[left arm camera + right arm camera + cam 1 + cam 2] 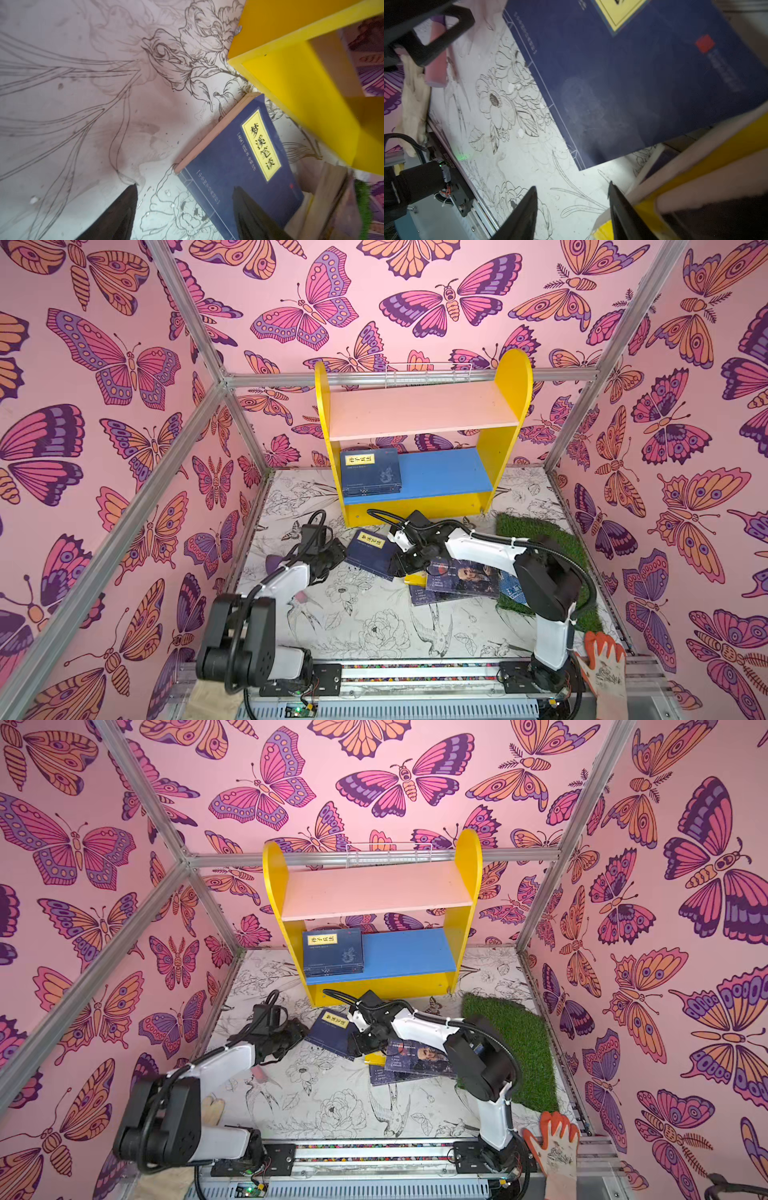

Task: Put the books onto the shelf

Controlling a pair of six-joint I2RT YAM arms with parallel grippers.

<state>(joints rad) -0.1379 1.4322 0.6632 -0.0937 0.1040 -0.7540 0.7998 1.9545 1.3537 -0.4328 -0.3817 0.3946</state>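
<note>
The shelf (419, 410) (374, 890) stands at the back with a stack of navy books (371, 470) (332, 952) on its blue lower board. One navy book with a yellow label (368, 553) (330, 1033) (239, 158) (633, 83) lies on the table in front, between both grippers. My left gripper (338, 558) (185, 186) is open, with one finger over the cover and the other over bare table. My right gripper (397, 570) (572, 186) is open over the table and holds nothing. Beside it is a pile with a yellow book (415, 578) (603, 232) and a portrait book (465, 578) (419, 1058).
A green turf mat (536, 543) covers the right side of the table. A blue dotted thing (513, 587) lies by the pile. An orange glove (602, 659) rests on the front rail. A pink cylinder (436, 68) lies near the left arm. A wire basket (428, 373) hangs behind the shelf.
</note>
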